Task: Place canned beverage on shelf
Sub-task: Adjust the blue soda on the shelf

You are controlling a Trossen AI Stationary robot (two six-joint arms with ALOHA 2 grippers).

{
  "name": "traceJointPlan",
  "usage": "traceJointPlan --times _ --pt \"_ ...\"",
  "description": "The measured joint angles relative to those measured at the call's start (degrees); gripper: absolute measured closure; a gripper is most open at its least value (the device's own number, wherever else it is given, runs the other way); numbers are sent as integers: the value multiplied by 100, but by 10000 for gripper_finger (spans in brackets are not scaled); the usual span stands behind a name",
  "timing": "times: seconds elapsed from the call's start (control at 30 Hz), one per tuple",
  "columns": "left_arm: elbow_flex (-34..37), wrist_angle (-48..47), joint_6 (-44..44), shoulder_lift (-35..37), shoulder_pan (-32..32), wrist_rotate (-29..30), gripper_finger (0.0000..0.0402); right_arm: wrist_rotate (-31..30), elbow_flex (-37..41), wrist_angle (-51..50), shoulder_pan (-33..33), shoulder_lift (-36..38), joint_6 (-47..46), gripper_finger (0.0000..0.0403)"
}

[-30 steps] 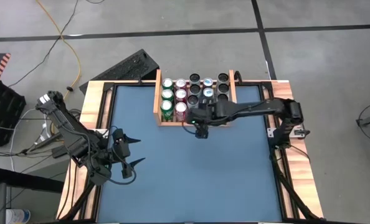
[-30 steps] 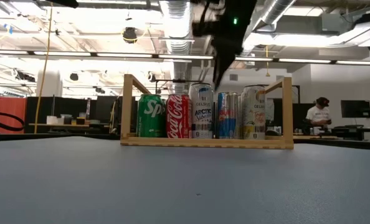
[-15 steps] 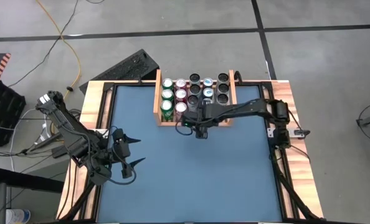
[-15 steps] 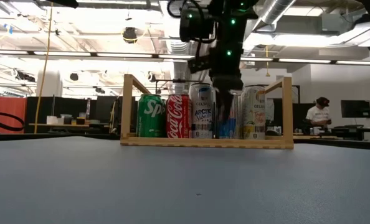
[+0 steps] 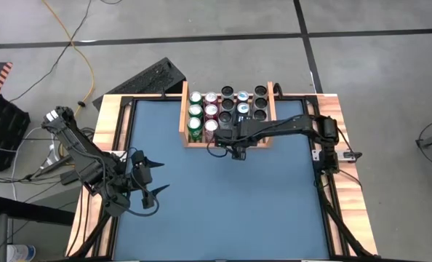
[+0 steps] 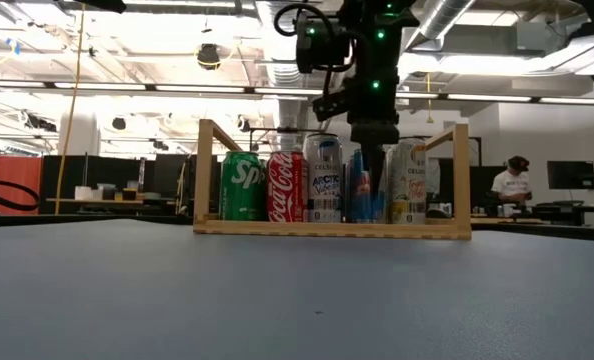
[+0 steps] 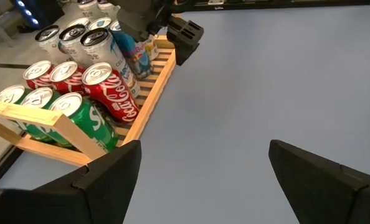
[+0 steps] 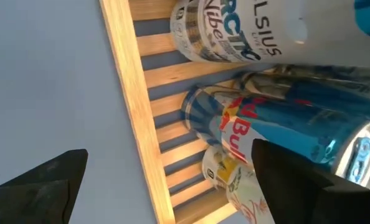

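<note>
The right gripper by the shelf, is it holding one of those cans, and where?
No. The right gripper hangs open in front of the blue Red Bull can in the shelf, gripping nothing.

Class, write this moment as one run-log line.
right gripper: open, at front of light-wood slatted shelf | blue Red Bull can: in shelf | left gripper: open, waiting

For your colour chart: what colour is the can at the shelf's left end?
Green, clearest in the low view.

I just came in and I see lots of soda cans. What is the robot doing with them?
The robot is filling a wooden shelf with drink cans. Its right gripper hangs at the shelf's front edge with its fingers open, next to a blue Red Bull can standing in the front row. It is not holding anything. The left gripper waits, open, over the blue table.
</note>
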State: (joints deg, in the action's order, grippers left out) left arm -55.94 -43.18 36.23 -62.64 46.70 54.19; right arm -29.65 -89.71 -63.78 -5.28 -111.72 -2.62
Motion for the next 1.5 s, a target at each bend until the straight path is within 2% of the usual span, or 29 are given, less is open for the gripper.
traceJointPlan --times 0.2,0.43,0.63,0.9,1.3,1.4,1.5 --pt "0 0 -2 0 0 -2 60 -327 0 -29 0 0 -189 129" --pt "0 -2 -1 0 1 -13 60 -132 0 -17 121 2 -185 129" --pt "0 -2 -48 0 2 -12 60 64 0 103 332 2 168 129" --pt "0 -2 -46 0 1 -11 60 75 0 258 117 -9 200 129" --pt "0 -2 -24 0 2 -140 60 111 0 -501 -2 -10 -395 129" --pt "0 -2 -22 0 0 -140 60 235 0 -251 110 -11 -340 129" --pt "0 -2 -22 0 2 -141 60 235 0 189 300 -11 186 129"
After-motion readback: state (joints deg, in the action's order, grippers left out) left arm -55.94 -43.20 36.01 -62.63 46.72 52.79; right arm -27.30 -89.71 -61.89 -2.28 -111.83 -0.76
